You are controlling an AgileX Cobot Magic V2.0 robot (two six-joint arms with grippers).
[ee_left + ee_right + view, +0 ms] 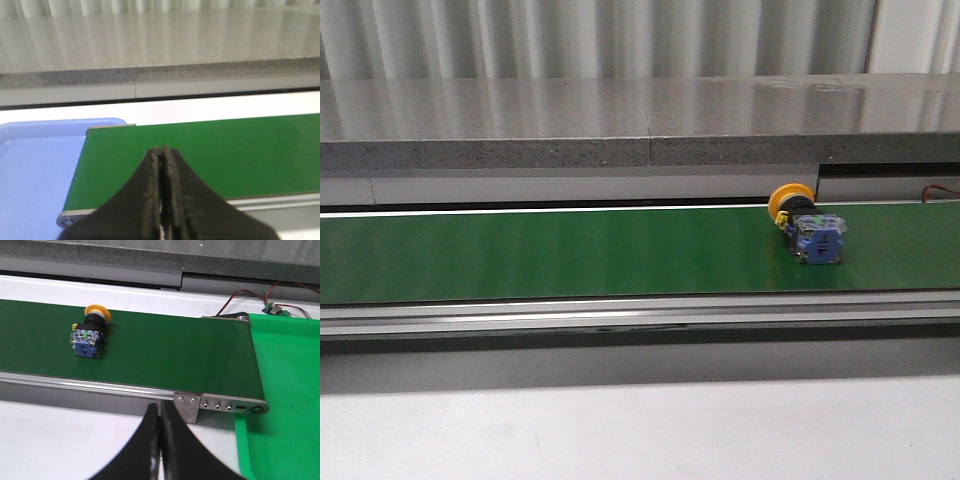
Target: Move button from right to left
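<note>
The button (807, 225) lies on its side on the green conveyor belt (570, 250), toward the right, yellow cap facing the back, blue-grey body toward the front. It also shows in the right wrist view (89, 331). My right gripper (160, 407) is shut and empty, over the white table just in front of the belt frame, apart from the button. My left gripper (163, 150) is shut and empty above the belt's left end (200, 155). Neither gripper shows in the front view.
A pale blue tray (35, 170) sits beyond the belt's left end. A green tray (285, 390) sits beyond the right end, with a small circuit board and wires (277, 310) behind it. A grey stone ledge (640, 120) runs behind the belt.
</note>
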